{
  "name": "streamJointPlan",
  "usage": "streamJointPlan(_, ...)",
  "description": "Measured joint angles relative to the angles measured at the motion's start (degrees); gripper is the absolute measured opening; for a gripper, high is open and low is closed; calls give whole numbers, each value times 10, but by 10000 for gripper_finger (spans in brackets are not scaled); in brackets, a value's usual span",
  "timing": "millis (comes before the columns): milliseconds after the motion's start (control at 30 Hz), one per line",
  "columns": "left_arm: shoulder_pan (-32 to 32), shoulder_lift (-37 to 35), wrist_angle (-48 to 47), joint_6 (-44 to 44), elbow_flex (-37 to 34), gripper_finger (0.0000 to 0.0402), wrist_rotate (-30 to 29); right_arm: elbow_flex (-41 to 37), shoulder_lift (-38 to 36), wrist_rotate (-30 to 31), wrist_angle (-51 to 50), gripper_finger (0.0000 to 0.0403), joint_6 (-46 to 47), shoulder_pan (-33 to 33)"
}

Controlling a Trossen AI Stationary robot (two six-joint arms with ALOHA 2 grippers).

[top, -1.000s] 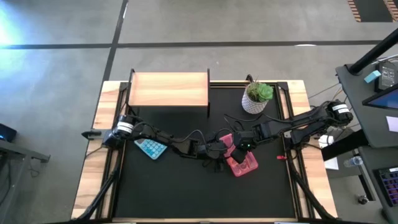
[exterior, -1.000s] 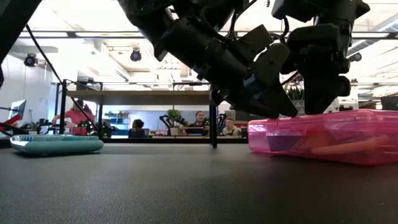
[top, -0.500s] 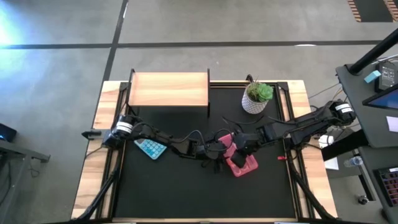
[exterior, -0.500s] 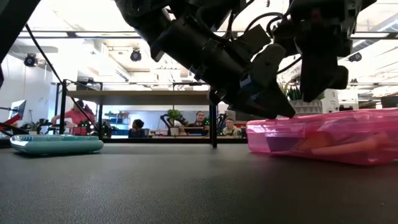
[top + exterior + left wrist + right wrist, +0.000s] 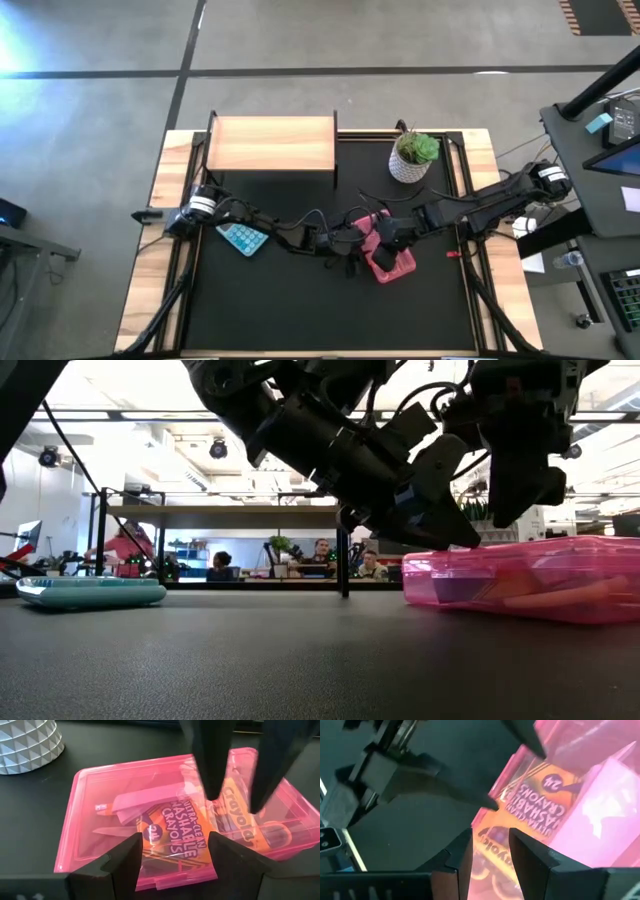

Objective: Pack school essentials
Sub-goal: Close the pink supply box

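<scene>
A pink see-through case (image 5: 392,262) lies flat on the black mat, right of centre. Through its lid (image 5: 150,785) I see an orange crayon box (image 5: 180,827), a lilac pad (image 5: 145,800) and an orange pencil (image 5: 102,809). My left gripper (image 5: 173,840) is open and slants down, one finger on either side of the middle of the case's left edge (image 5: 415,560). My right gripper (image 5: 490,834) hangs over the lid with its fingers apart and nothing between them. Its tips (image 5: 505,520) are a little above the case. My left gripper comes at the case's left edge (image 5: 175,870) from the table's left, slanting down, with its fingers spread. Whether the fingers touch the lid or the edge, I cannot tell, since they cover that spot themselves.
A teal calculator (image 5: 242,238) lies on the mat at the left. A potted plant (image 5: 413,155) stands just beyond the case, and a wooden shelf (image 5: 272,143) stands at the far edge. People sit in the room behind the table.
My right gripper has risen from the case's lid, where its fingertips stood a second ago, and now hangs clear above it. The case stays flat on the mat.
</scene>
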Motion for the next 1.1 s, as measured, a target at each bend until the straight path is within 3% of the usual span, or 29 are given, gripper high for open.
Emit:
streamJointPlan(467,6,0,5,-4,-1,212,-11,-4,0,16,30,118,11,21)
streamJointPlan(1100,7,2,31,-4,-1,212,-16,-69,-2,48,43,118,28,21)
